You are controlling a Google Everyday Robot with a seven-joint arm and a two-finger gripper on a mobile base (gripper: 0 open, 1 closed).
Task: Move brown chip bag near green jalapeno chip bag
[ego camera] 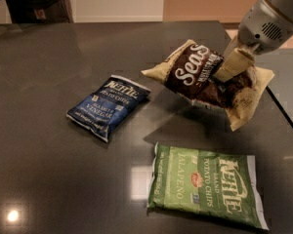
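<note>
The brown chip bag (200, 77), dark brown with cream ends and white "Seas" lettering, hangs lifted off the dark table at the upper right, casting a shadow below it. My gripper (233, 66) comes down from the upper right and is shut on the bag's middle. The green jalapeno chip bag (205, 189) lies flat on the table at the lower right, in front of and below the brown bag, apart from it.
A dark blue Kettle bag (109, 106) lies to the left of centre. The table's right edge (285, 116) runs close by the brown bag. A person (36, 1) stands at the far left behind the table.
</note>
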